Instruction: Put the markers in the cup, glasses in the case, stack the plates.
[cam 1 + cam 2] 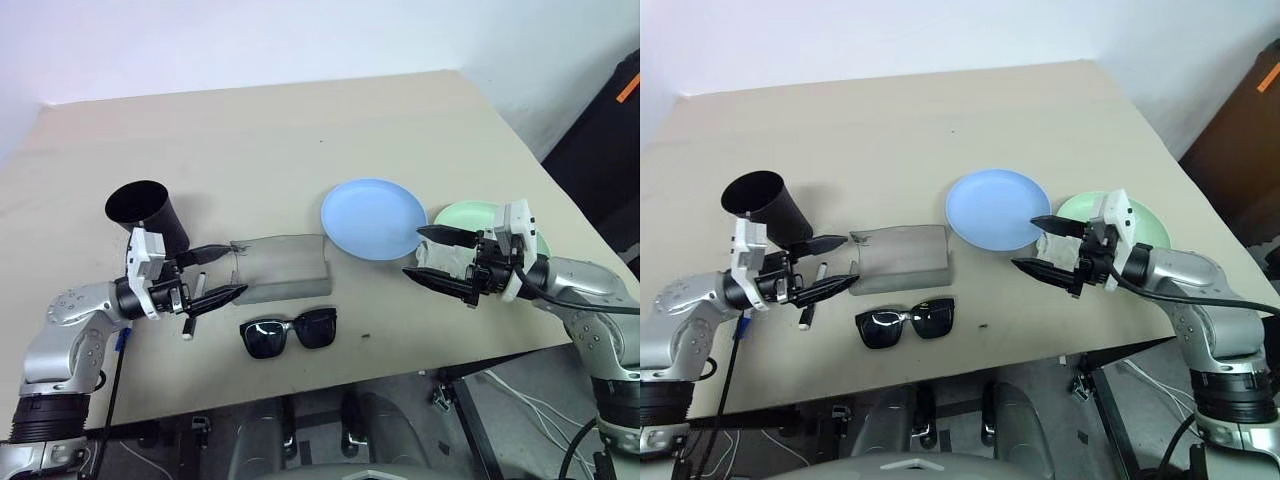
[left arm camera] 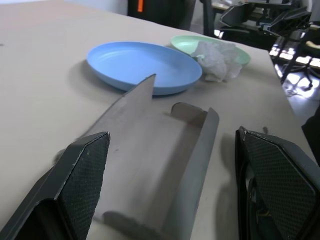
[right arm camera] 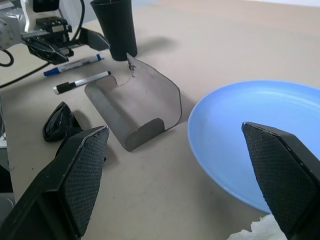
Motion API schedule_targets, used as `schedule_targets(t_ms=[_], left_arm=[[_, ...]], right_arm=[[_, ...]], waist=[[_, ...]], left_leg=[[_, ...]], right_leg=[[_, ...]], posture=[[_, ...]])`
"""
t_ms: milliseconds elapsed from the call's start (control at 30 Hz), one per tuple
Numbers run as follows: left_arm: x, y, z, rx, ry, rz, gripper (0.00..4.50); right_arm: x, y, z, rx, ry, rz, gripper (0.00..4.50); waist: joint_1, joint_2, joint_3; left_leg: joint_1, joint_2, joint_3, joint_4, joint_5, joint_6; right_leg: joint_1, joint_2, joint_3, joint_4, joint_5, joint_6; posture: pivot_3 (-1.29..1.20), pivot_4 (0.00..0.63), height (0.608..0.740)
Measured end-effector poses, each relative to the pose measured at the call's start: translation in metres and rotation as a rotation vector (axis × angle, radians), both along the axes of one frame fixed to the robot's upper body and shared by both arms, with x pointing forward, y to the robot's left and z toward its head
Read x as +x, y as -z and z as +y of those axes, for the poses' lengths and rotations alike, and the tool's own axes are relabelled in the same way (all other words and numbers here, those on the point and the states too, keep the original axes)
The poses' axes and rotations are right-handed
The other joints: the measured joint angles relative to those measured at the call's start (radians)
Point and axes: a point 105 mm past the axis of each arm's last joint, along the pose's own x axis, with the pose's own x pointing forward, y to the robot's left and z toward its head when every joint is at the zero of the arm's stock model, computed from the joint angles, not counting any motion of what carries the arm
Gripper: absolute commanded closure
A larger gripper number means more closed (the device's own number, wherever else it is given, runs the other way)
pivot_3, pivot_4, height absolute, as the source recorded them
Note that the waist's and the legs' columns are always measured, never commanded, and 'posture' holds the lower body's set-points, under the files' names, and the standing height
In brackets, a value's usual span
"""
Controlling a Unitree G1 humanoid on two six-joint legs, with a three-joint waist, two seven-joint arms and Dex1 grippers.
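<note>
**Both grippers wide, nothing held**

Nearest me, the glasses [image 1: 289, 332] lie folded open on the table [image 1: 300, 130], just in front of the case [image 1: 283, 266], whose lid stands up. My left gripper [image 1: 212, 272] hovers with fingers spread wide over the two markers [image 3: 82, 81], beside the cup [image 1: 149, 213]. My right gripper [image 1: 445, 260] is equally wide and empty, hanging above a crumpled white wad [image 2: 216, 58] on the green plate [image 1: 1145, 225]. The blue plate [image 1: 372, 217] sits next to it, unstacked.
</note>
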Motion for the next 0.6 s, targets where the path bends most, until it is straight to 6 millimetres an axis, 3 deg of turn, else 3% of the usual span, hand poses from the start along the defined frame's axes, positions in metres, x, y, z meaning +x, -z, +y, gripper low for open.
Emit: schedule_targets(t_ms=[500,600], left_arm=[[0.012,-0.004,-0.009,-0.003,0.026,-0.014,0.02],[0.011,-0.007,-0.015,0.006,0.040,-0.027,0.02]], right_arm=[[0.000,-0.001,-0.009,-0.022,0.062,0.002,0.00],[0.000,0.003,-0.019,-0.059,0.103,0.020,0.00]], waist=[[0.001,0.000,0.000],[0.006,0.000,0.000]], left_leg=[[0.000,0.000,0.000,0.001,0.001,0.002],[0.000,0.000,0.000,0.001,0.001,0.002]], right_leg=[[0.001,0.000,0.000,0.000,0.001,0.001],[0.001,0.000,0.000,0.000,0.001,0.001]], posture=[[0.00,0.150,0.740],[0.00,0.150,0.740]])
